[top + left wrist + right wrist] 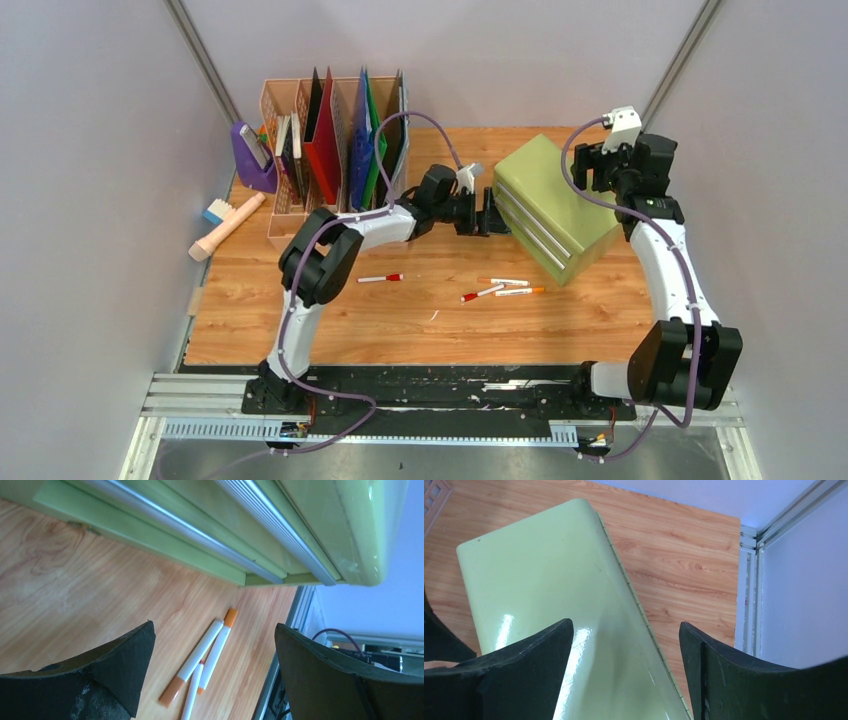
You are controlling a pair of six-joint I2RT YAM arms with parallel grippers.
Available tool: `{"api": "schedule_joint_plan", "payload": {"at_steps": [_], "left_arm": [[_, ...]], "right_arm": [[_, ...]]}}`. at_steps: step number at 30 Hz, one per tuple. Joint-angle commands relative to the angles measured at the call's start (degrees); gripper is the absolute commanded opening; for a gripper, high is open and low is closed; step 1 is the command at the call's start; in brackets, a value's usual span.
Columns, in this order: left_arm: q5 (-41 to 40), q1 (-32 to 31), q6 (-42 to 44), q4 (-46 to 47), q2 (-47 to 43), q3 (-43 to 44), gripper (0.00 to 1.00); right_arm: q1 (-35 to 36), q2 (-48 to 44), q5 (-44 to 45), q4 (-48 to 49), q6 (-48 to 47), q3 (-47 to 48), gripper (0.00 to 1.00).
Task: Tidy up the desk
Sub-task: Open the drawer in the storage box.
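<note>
The desk (330,320) lies beneath both arms. Left gripper (214,630), wide and empty, hangs low over it, facing the green cabinet (555,205); right gripper (626,627), wide and empty, hangs above the cabinet top.

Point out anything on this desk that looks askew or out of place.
The green drawer cabinet sits skewed to the edges of the desk, at back right. Markers lie loose mid-desk: a red-capped marker alone, three markers clustered near the cabinet.

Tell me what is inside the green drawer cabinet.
Nothing inside shows: the green drawer cabinet presents only drawer fronts with silver handle rails; whatever the drawers hold is covered.
</note>
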Motion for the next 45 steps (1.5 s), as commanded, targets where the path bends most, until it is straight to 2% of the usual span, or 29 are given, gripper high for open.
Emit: {"api": "schedule_joint_plan", "payload": {"at_steps": [1, 7, 14, 23, 27, 31, 41, 45], "left_arm": [[1.9, -0.4, -9.5, 12.4, 4.6, 2.5, 0.96], [5.8, -0.5, -11.3, 15.8, 11.1, 6.3, 0.96], [6.6, -0.7, -19.3, 25.1, 14.5, 6.4, 0.95], [6.1, -1.0, -22.2, 26.5, 18.1, 10.0, 0.94], [4.6, -1.3, -24.4, 29.8, 19.2, 9.5, 0.89], [4.1, -1.6, -25.8, 31.0, 20.8, 10.0, 0.8], [2.8, -2.5, -25.0, 30.0, 23.1, 12.7, 0.77], [2.5, -2.6, -25.3, 30.0, 24.0, 13.6, 0.72]], "right_arm": [[-0.1, 0.0, -2.7, 6.1, 1.3, -3.3, 0.78], [0.0, -0.4, -3.5, 6.9, -0.2, -6.6, 0.77], [0.0, 0.1, -5.5, 7.3, -1.6, -8.3, 0.76], [0.0, 0.2, -6.1, 7.3, -2.5, -9.1, 0.75], [0.0, 0.3, -6.7, 7.3, -2.7, -9.2, 0.75], [0.0, 0.6, -7.4, 7.2, -2.7, -9.4, 0.75], [0.0, 0.8, -8.5, 7.0, -2.8, -9.5, 0.75], [0.0, 0.9, -8.9, 6.8, -2.8, -9.5, 0.75]]}}
